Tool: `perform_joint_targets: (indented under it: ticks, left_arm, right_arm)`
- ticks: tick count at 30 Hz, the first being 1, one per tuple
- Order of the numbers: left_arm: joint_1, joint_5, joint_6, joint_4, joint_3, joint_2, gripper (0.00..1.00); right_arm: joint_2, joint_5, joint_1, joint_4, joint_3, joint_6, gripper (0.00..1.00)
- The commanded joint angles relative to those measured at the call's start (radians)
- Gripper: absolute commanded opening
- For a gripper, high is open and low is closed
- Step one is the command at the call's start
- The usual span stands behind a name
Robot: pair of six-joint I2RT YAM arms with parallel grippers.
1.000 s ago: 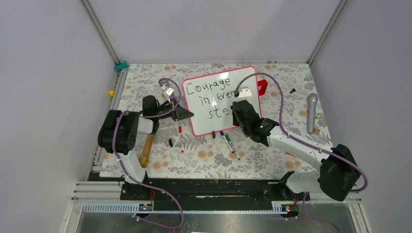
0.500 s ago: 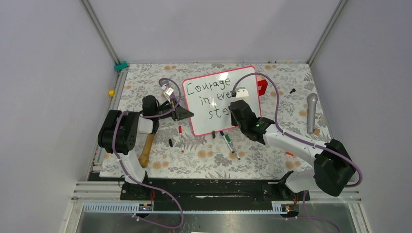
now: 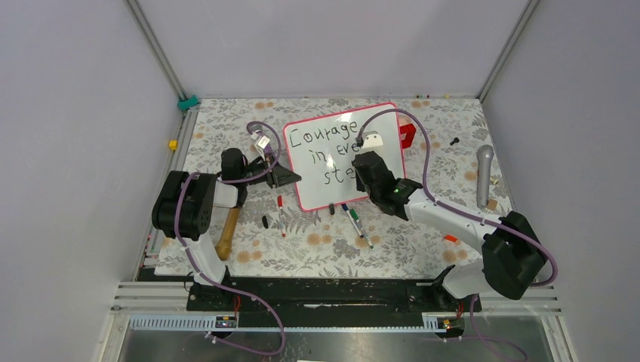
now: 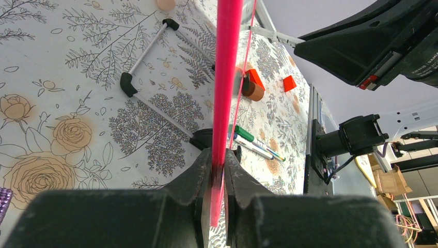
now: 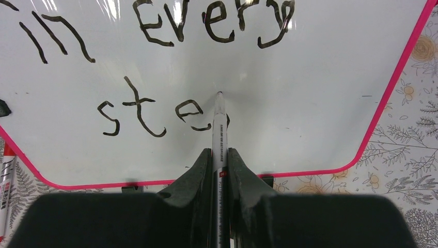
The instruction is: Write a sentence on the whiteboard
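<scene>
Right fingers (image 5: 196, 175) around slim marker (image 5: 219, 120)

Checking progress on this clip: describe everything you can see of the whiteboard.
The whiteboard is glossy white with rounded corners and a thin pink-red frame, sitting skewed on the floral table. Black lettering reads "Courage in every ste", the last word unfinished. The left claw pinches its frame edge; a marker in the right claw meets its surface beside "ste".
</scene>
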Motion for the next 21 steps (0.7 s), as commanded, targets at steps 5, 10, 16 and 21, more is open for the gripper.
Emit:
perform_joint_targets:
  ticks: [5, 10, 16, 21]
  left_arm:
    - [-0.011, -0.041, 0.032, -0.044, 0.005, -0.010, 0.00]
    - [-0.012, -0.042, 0.030, -0.044, 0.004, -0.009, 0.00]
    - [-0.012, -0.042, 0.031, -0.043, 0.004, -0.009, 0.00]
    - [-0.012, -0.042, 0.032, -0.044, 0.004, -0.009, 0.00]
  right_arm:
    - [0.017, 0.056, -0.008, 0.021, 0.038, -0.003, 0.00]
    - [-0.004, 0.055, -0.008, 0.010, 0.021, 0.004, 0.00]
    - [-0.023, 0.034, -0.009, -0.005, -0.010, 0.028, 0.00]
    - [-0.037, 0.011, -0.008, -0.013, -0.038, 0.051, 0.00]
